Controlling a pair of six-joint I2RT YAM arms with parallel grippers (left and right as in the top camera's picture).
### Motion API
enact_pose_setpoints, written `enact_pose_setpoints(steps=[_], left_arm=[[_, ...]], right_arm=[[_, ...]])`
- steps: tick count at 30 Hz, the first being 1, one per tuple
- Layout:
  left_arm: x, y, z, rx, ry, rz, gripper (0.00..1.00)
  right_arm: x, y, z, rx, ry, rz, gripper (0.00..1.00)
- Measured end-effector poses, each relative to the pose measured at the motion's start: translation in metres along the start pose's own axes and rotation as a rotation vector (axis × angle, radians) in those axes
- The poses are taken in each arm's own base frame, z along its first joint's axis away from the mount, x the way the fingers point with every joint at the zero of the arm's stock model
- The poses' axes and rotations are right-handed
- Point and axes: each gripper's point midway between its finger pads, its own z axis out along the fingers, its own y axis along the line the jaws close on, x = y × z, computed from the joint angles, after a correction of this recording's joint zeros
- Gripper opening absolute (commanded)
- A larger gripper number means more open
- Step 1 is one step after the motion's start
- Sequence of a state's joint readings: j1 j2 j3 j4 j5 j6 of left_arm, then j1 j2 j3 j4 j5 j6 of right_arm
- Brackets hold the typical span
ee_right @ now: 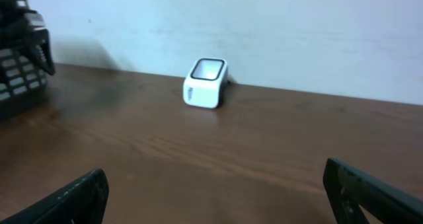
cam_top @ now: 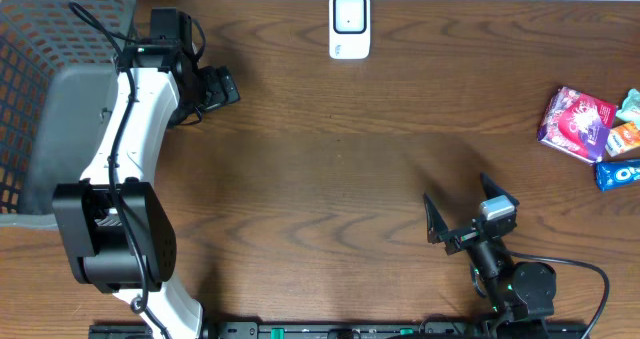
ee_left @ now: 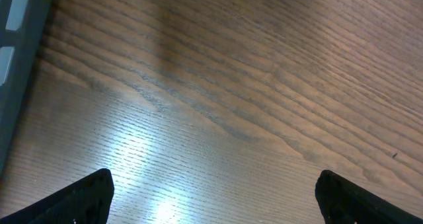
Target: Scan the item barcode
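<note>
1. The left hand (ee_left: 215, 181) stands spread as wide as it goes and holds nothing. Only the bare wood grain of the table (ee_left: 264, 85) shows between its two dark fingers.
2. From overhead, this hand sits in the far-left part of the table, just beside the grey mesh basket (cam_top: 30, 79). The white left arm (cam_top: 125, 139) reaches along the basket's side.
3. The right hand (cam_top: 462, 205) is also fully spread and empty. It is low over the near-right part of the table, facing the far edge.
4. The barcode scanner (cam_top: 349, 25), a small white unit with a dark-framed window, stands upright at the far edge of the table by the wall (ee_right: 264, 26). It is well apart from both hands.
5. The items lie clustered at the table's right edge. A pink-and-purple packet (cam_top: 577, 124) lies with an orange packet (cam_top: 625, 137) just beside it. A blue Oreo packet (cam_top: 618, 172) lies slightly nearer, and a teal packet (cam_top: 631, 101) is cut off by the frame.
6. Neither hand touches the packets. The right hand is the closer one, yet clearly apart from them.
</note>
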State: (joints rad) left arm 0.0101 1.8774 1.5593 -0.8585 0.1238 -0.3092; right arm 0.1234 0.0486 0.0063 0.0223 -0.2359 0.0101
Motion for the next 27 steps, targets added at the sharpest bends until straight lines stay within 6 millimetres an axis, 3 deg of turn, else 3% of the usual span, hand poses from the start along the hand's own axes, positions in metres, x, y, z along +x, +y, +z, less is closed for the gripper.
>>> enact_pose_setpoints(steps=[4, 17, 27], left_arm=[[0.0, 0.0, 0.0, 0.0, 0.0, 0.0, 0.98], [0.0, 0.0, 0.0, 0.0, 0.0, 0.0, 0.98], [0.0, 0.0, 0.0, 0.0, 0.0, 0.0, 0.98]], right_arm=[[-0.004, -0.004, -0.001, 0.021, -0.017, -0.004, 0.99], [0.01, -0.035, -0.007, 0.156, 0.035, 0.013, 0.99], [0.011, -0.043, -0.009, 0.203, 0.042, 0.009, 0.99]])
